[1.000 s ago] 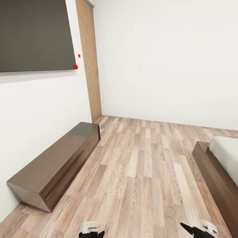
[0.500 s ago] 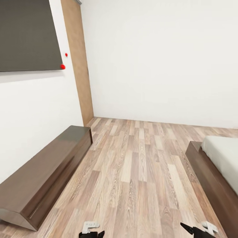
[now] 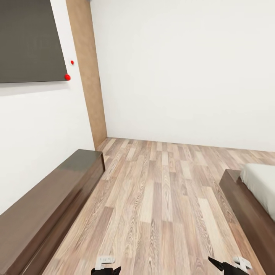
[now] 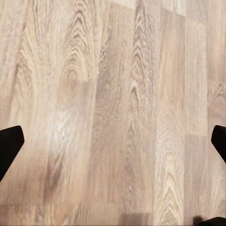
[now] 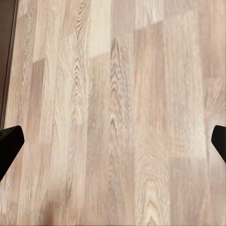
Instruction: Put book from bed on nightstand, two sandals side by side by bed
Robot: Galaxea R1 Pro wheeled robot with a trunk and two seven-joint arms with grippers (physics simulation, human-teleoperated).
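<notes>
Both tools gape empty over plank floor (image 3: 160,198) between bench cabinet (image 3: 46,214) and bed (image 3: 252,202).

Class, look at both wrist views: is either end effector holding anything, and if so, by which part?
Nothing is held. The left end effector and right end effector are open, with only bare wood floor between their fingers.

Bench cabinet (image 3: 46,206) left; bed (image 3: 252,206) right; floor (image 3: 160,198) between
</notes>
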